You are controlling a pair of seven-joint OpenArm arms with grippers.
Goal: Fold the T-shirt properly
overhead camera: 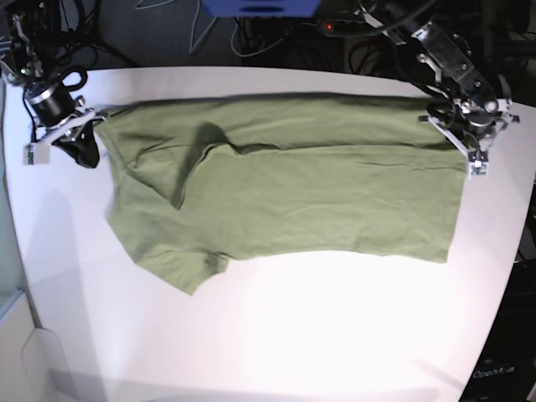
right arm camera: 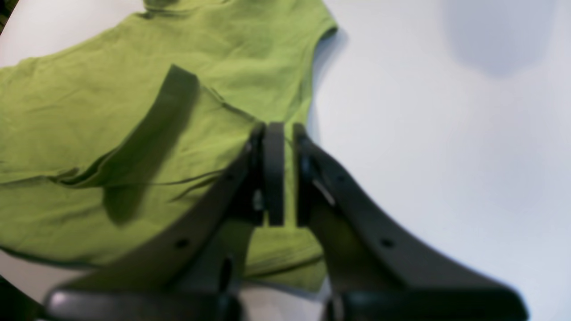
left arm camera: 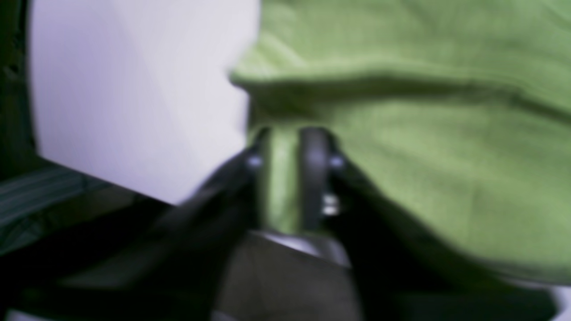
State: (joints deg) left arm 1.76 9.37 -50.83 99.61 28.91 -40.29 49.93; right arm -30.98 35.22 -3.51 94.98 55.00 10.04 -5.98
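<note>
The shirt (overhead camera: 285, 193) lies folded once lengthwise on the worktop (overhead camera: 276, 335); further folds remain. The left gripper (left arm camera: 292, 178) at 3 o'clock has narrow jaws at the cloth; whether they pinch it is unclear. The right gripper (right arm camera: 283, 174) at 9 o'clock is closed, seemingly empty.

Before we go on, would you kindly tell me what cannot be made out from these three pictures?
- Left wrist view: badly blurred. Green fabric of the olive-green short-sleeved T-shirt shows between the fingers of the left gripper; whether they pinch it is unclear.
- Right wrist view: the right gripper hides the shirt hem behind it.
- Base view: both grippers are too small to read; the white table is cut off at the bottom edge.
- No white tag shows anywhere.
</note>
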